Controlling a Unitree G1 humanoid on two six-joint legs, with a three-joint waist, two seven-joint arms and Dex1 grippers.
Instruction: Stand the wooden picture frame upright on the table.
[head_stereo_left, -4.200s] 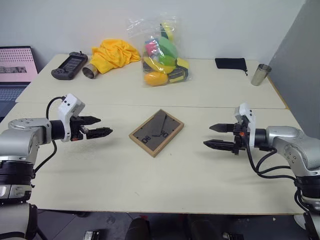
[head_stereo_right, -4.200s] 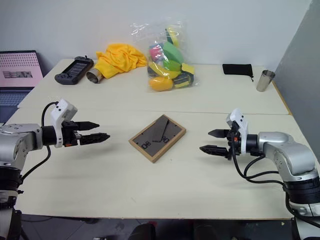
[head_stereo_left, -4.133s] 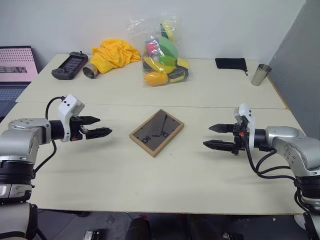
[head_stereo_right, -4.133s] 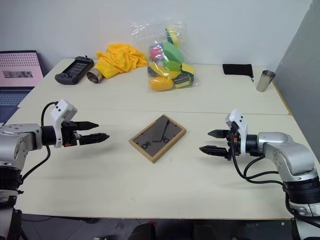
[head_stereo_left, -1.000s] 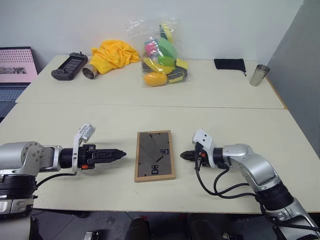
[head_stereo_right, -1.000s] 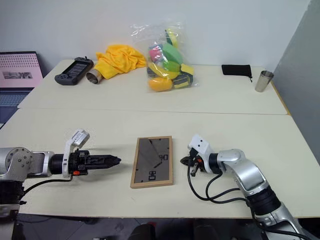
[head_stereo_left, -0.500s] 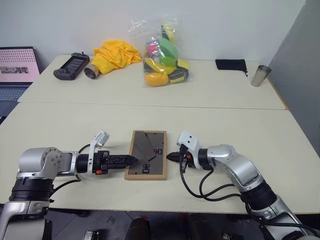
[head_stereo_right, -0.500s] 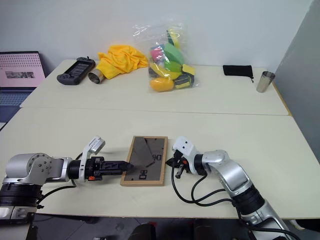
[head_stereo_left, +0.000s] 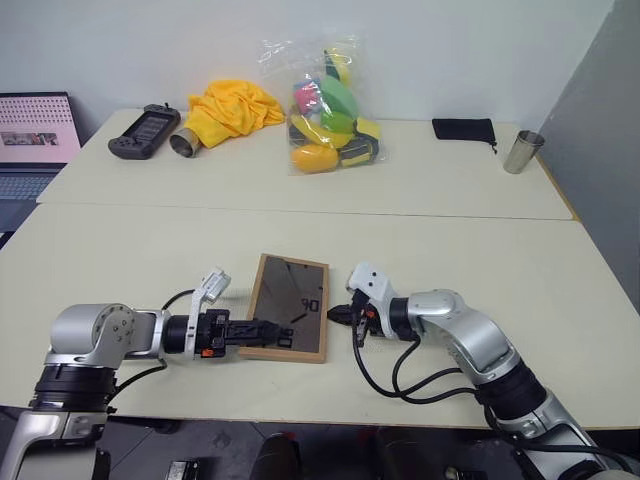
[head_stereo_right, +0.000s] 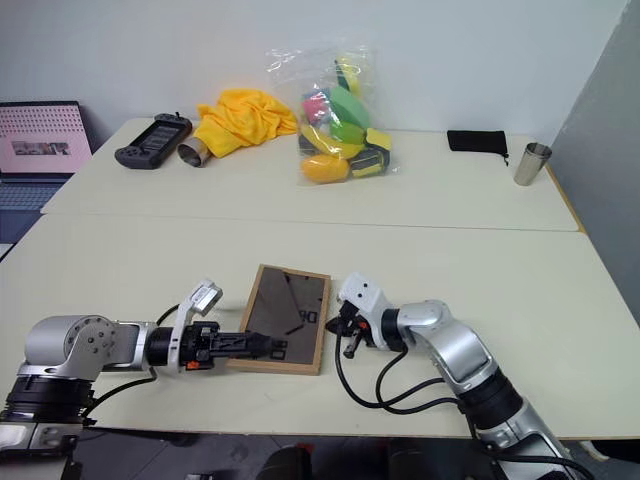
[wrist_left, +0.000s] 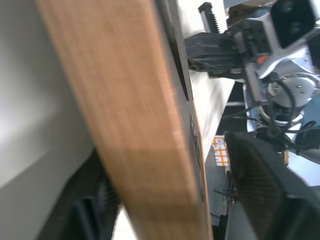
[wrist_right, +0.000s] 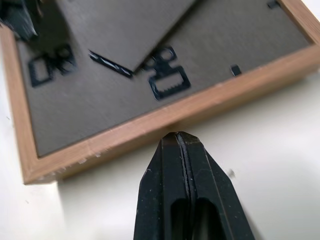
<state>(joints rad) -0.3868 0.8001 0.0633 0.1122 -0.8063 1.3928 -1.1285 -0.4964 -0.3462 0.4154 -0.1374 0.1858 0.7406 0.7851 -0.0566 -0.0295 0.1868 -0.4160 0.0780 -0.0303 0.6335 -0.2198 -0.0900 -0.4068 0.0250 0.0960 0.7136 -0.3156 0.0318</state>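
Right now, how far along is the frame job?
Done: both grippers are at the frame, which lies back-up on the table. In hand: left gripper straddles its near-left edge; shut right gripper sits against the right edge. Left: lifting and standing it upright.

The wooden picture frame (head_stereo_left: 288, 320) has a light, fine-grained wood border, matt, round a dark back with a dull sheen. The table (head_stereo_left: 420, 250) is smooth, pale and plain. The right gripper (wrist_right: 181, 145) has matt black plastic fingers. The bag (head_stereo_left: 325, 100) is clear crinkled plastic, the cloth (head_stereo_left: 232, 105) soft yellow fabric, the cup (head_stereo_left: 518, 150) brushed metal
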